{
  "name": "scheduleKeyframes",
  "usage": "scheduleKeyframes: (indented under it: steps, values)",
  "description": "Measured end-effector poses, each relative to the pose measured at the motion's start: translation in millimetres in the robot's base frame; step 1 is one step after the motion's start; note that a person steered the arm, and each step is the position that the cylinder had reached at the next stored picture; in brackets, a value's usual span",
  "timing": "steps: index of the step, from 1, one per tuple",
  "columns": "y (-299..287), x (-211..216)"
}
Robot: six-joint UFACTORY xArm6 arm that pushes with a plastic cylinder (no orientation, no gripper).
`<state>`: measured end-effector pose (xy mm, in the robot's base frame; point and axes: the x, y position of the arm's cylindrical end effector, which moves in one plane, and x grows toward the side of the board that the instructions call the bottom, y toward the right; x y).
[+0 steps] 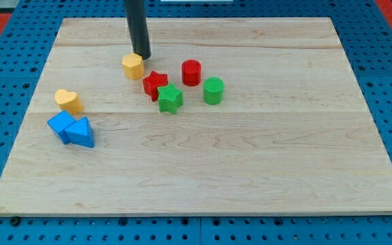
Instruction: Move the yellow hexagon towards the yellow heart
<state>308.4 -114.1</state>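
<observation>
The yellow hexagon (133,66) sits on the wooden board (250,170) in the upper middle-left. The yellow heart (68,101) lies lower and to the view's left of it, near the board's left side. My tip (143,56) stands just above and to the right of the yellow hexagon, touching or almost touching its upper right edge. The rod rises from there out of the view's top.
A red star (154,84) lies just right of and below the hexagon, with a green star (170,99) beside it. A red cylinder (191,72) and a green cylinder (213,90) stand further right. A blue cube (61,125) and blue triangle (82,133) lie below the heart.
</observation>
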Motion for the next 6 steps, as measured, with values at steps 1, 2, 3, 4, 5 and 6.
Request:
scheduleKeyframes:
  steps: [1, 2, 3, 4, 5, 6]
  values:
    - [-32.3, 2.4]
    - [-27.2, 16.8]
    - [-15.5, -2.2]
    - [16.5, 40.8]
    - [-15.1, 45.0]
    - [-30.8, 51.8]
